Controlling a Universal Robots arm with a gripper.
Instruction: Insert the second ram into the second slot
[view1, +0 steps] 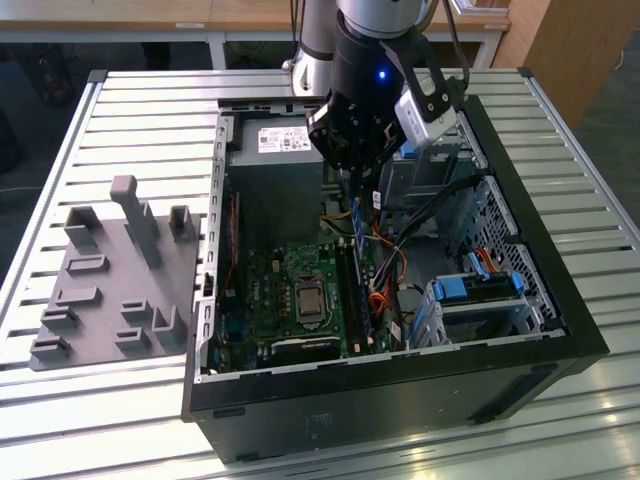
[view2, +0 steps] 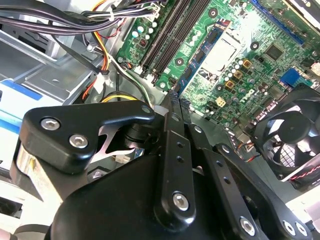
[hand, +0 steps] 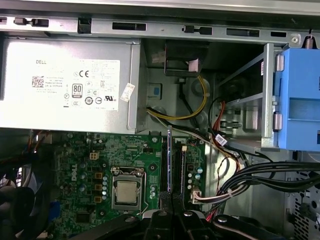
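The tool (view1: 355, 185) is closed on the second ram (view1: 357, 215), its fingers pinching the thin board by the flat faces. The stick hangs edge-down inside the open computer case (view1: 400, 400), which lies on the slatted bench (view1: 120, 110). In the first wrist view the second ram (hand: 169, 160) shows edge-on as a narrow strip running out from the tool (hand: 172, 200) along the line of the memory slots (hand: 177, 165) on the green motherboard (hand: 85, 165). It looks to sit above them rather than seated, and I cannot tell which slot it is over. I judge the stick light and stiff but fragile: a thin board that will not flex much before something cracks, with chips on the faces and contacts along the lower edge (that edge is best left untouched). The sound hold is the one it seems to have, across the faces near the middle of the upper long edge, so that pressure spreads evenly to both ends. The smooth faces could slip between the pads under a push, and the loose cables (hand: 260, 175) lie just beside the slots.
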